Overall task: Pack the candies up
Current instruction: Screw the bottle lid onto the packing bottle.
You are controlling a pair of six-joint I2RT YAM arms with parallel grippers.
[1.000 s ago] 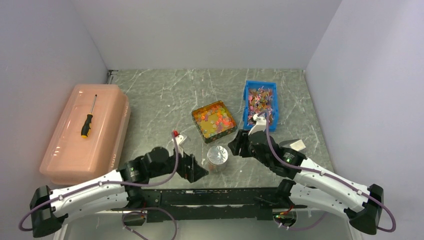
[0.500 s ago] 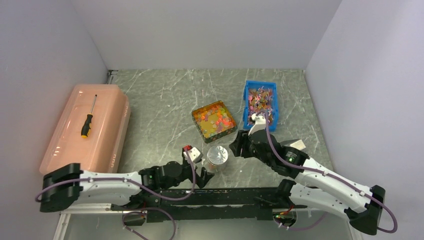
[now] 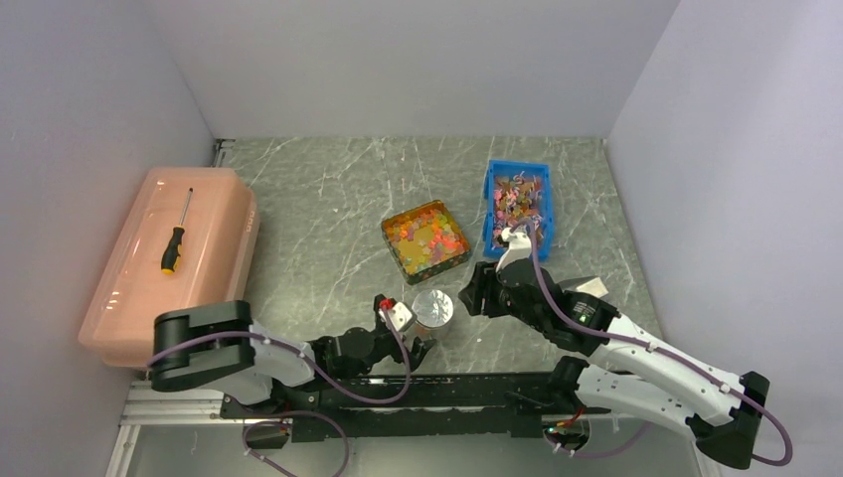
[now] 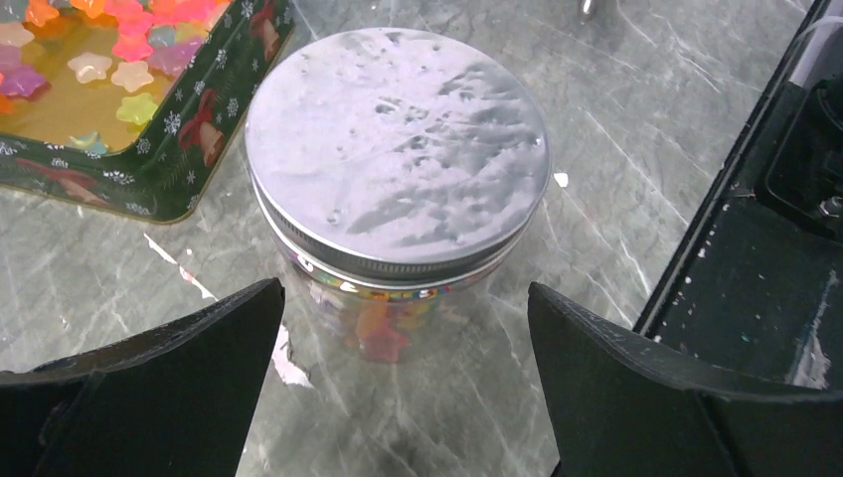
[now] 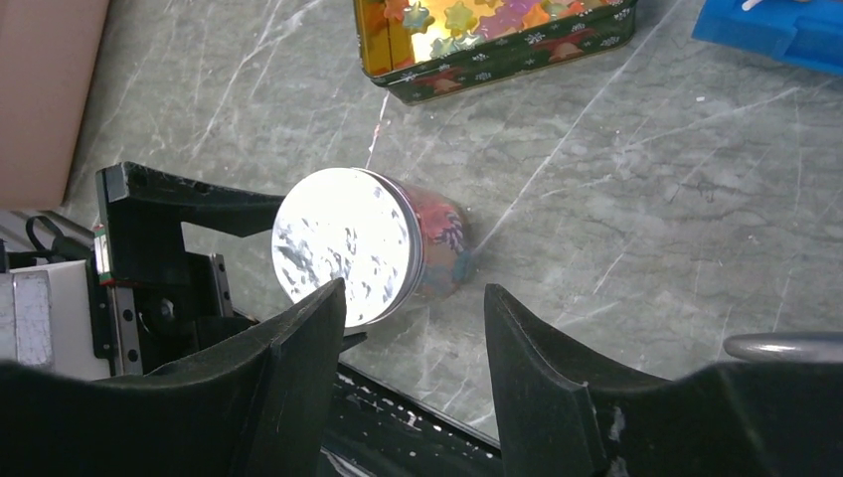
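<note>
The candies (image 3: 425, 237) are small glossy star-shaped pieces, orange, yellow, red and green, lying in a green tin (image 3: 449, 260). They also show in the left wrist view (image 4: 99, 60). A clear jar with a shut metal lid (image 3: 432, 308) stands in front of the tin, with a few candies (image 4: 383, 323) inside it. My left gripper (image 3: 418, 348) is open and low on the near side of the jar (image 4: 398, 174), its jaws spread wider than the jar and apart from it. My right gripper (image 3: 479, 294) is open and empty, hovering right of the jar (image 5: 343, 243).
A blue bin (image 3: 518, 206) of mixed small pieces stands at the back right. A metal scoop (image 3: 587, 289) lies by the right arm. A pink lidded box (image 3: 169, 260) with a screwdriver (image 3: 176, 236) on it is at the left. The black base rail (image 4: 785, 248) runs just in front of the jar.
My left arm has folded back and dropped low; its gripper has shifted only slightly right, still by the near side of the jar. My right arm has barely moved.
</note>
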